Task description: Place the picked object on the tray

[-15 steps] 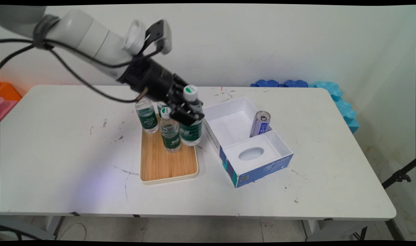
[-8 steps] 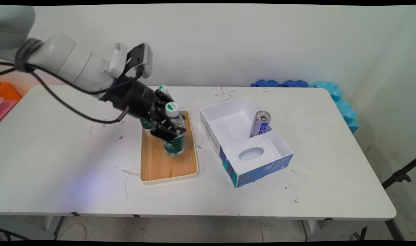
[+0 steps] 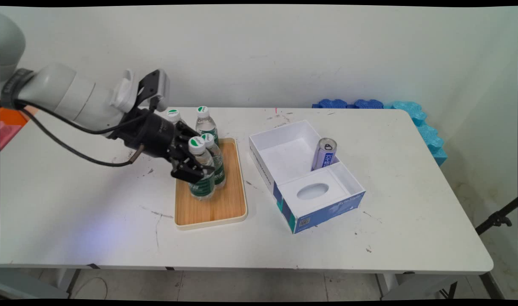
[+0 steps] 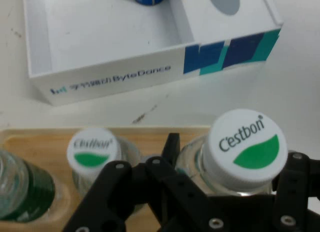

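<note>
A clear plastic water bottle (image 3: 200,170) with a green label and a white-and-green screw cap is held just above the wooden tray (image 3: 225,208), toward its near left part, at about nine o'clock from the box. The black hand (image 3: 190,170) is closed around this bottle just under the cap, one finger on each side of the neck; in the hand view the cap (image 4: 246,146) rises between the black linkage, printed with a green leaf shape. Four such bottles show in all: the held one, a second bottle (image 3: 215,159) touching it at about two o'clock, a third bottle (image 3: 205,123) at the tray's far edge at twelve o'clock, and a fourth bottle (image 3: 173,116) partly hidden behind the hand at about eleven o'clock. The tray is a flat rectangle of pale wood grain with a cream rounded rim, lying on the scuffed white worktop (image 3: 93,204). At three o'clock from the tray, near but apart, sits one open cardboard box (image 3: 322,208), white inside with blue and teal printed sides, split into two compartments; the nearer holds a white insert with an oval hollow. One slim metal can (image 3: 324,154) with a blue label leans in the farther compartment against the divider.
</note>
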